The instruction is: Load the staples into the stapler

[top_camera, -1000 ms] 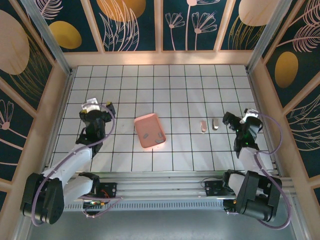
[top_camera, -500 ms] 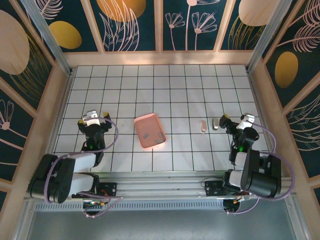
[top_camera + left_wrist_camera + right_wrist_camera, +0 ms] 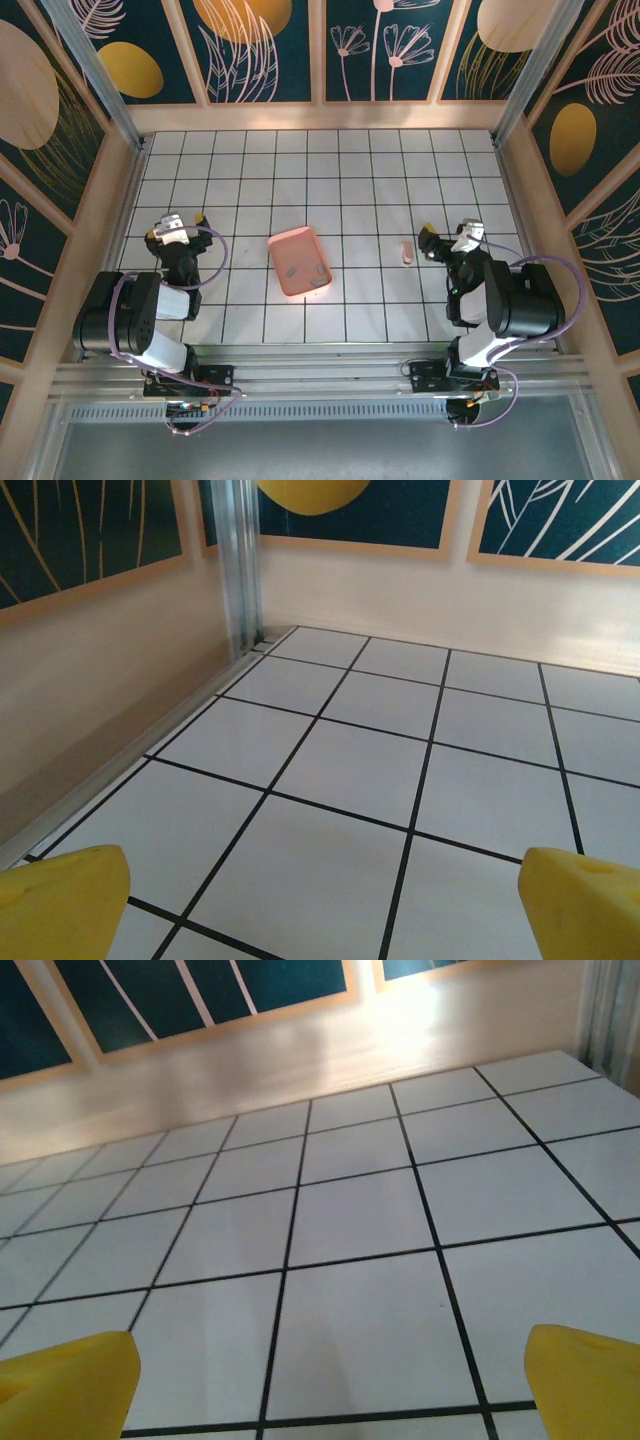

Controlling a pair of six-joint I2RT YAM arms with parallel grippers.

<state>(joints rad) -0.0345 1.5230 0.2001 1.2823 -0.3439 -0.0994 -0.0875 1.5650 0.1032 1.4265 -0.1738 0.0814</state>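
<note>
The stapler, small and pale pink, lies on the white tiled table right of centre. Grey-brown staples lie inside the salmon-pink tray, another strip near its front corner. My right gripper hovers just right of the stapler, open and holding nothing. Its yellow fingertips stand wide apart over bare tiles around the right gripper. My left gripper is far left of the tray, also open. In the left wrist view the left gripper has yellow fingertips spread over bare tiles.
Wooden side walls with dark leaf panels enclose the table on three sides. A metal post stands in the back left corner. Both arms are folded back close to their bases at the near edge.
Both grippers have shifted left. The right gripper has shifted left and now covers a small pale piece that lay beside the stapler. The left gripper moved slightly left.
</note>
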